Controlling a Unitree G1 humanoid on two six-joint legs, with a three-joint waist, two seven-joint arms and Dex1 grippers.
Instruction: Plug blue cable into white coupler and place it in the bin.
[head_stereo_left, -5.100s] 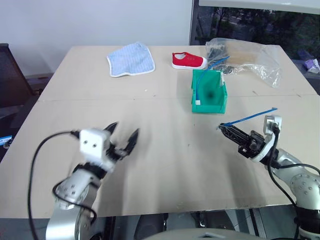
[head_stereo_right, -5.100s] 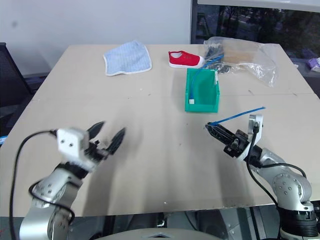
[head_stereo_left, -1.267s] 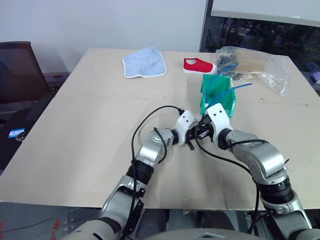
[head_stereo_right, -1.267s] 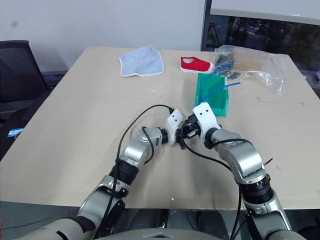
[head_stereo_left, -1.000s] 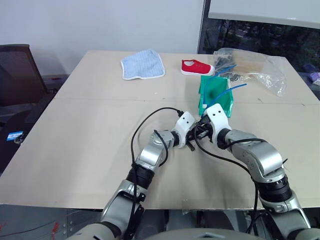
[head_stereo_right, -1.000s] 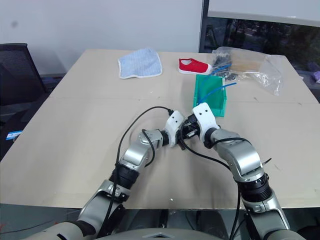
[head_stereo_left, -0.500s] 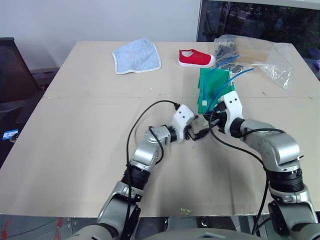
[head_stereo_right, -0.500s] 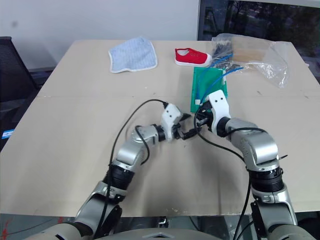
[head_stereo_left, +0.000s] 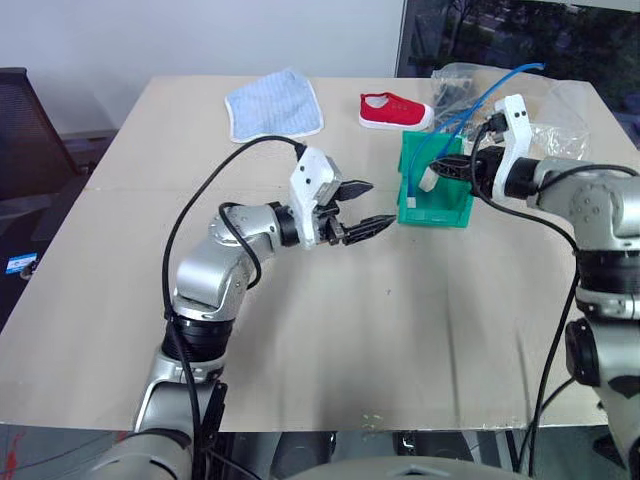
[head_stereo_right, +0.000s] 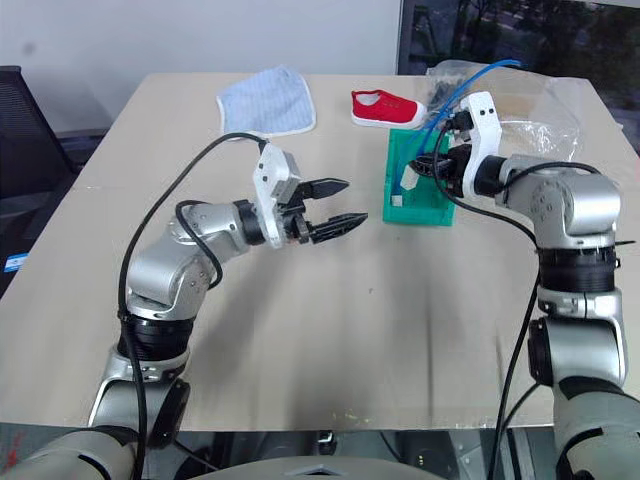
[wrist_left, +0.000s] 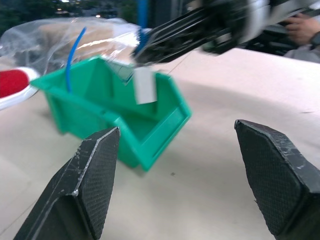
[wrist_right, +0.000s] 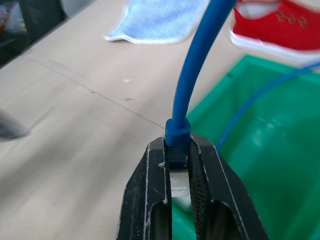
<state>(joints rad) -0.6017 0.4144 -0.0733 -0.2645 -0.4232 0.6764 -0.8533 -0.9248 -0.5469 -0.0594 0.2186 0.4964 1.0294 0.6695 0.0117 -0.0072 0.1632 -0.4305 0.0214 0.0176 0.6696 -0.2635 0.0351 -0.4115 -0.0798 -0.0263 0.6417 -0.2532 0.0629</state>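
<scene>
Two black fingers of the right gripper (wrist_right: 177, 167) are clamped on the blue cable (wrist_right: 192, 75) at the boot just behind its plug, as is seen in the right wrist view. The white coupler (head_stereo_left: 428, 182) hangs off that end of the cable, just under the fingertips; the joint itself is blurred, so it appears plugged in rather than being plainly shown so. In the left eye view, cable and coupler are held at the upper right of the frame, above the open top of the bin (head_stereo_left: 437, 209), with the cable arching up and rightward over the gripper. A second blue strand is seen standing inside the bin. The left gripper (head_stereo_left: 363, 208) is held near the centre of the frame, left of the bin and apart from it, its fingers spread wide and nothing between them. Behind the bin, toward the top of the frame, a red shoe (head_stereo_left: 396, 110), a blue cloth (head_stereo_left: 273, 104) and a clear plastic bag (head_stereo_left: 560, 100) are laid on the table (head_stereo_left: 420, 330).
</scene>
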